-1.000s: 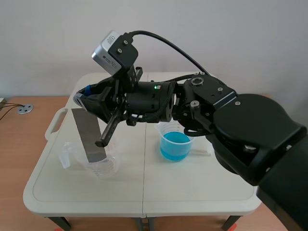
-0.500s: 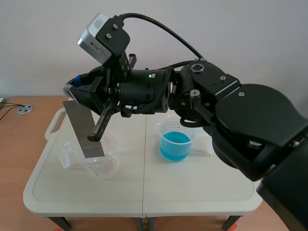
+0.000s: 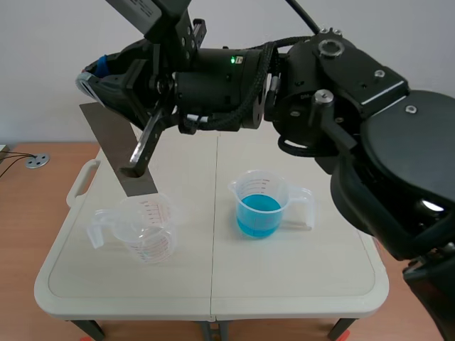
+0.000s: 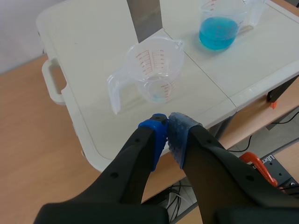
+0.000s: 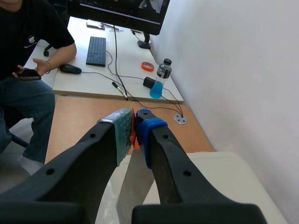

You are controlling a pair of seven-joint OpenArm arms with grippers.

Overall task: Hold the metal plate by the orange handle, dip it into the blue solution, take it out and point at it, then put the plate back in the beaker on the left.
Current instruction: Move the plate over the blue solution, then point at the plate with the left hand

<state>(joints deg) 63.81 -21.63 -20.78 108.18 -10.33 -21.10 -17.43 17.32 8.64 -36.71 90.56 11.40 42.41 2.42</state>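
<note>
The right gripper [image 5: 134, 122] is clenched on the orange handle [image 5: 133, 135], which shows as a thin strip pinched between the two pads. The metal plate [image 3: 117, 149] hangs from this handle, tilted rather than plumb. Its lower edge sits just above the rim of the empty beaker [image 3: 146, 227], at the side of the beaker away from the robot. The right arm [image 3: 320, 92] enters from the right, crosses the middle and holds the gripper high over the left half of the tabletop [image 3: 213, 277].

Compared with the earlier frames: a second ago the plate's lower end stood down inside the empty beaker. Half a second ago it was partly drawn up, with the end still about the beaker's mouth. It is now raised to the rim or clear of it, and the gripper has risen with it. The empty beaker has kept its place, handle toward the tabletop's left edge.

The left gripper [image 4: 167, 123] has its fingers closed together with nothing between them. It hangs off the tabletop's near left corner, with the empty beaker ahead of it.

The second beaker [image 3: 259, 206], holding the blue solution [image 3: 258, 209], stands right of the tabletop's centre seam. It is well apart from the empty beaker and unmoved across the frames
</note>
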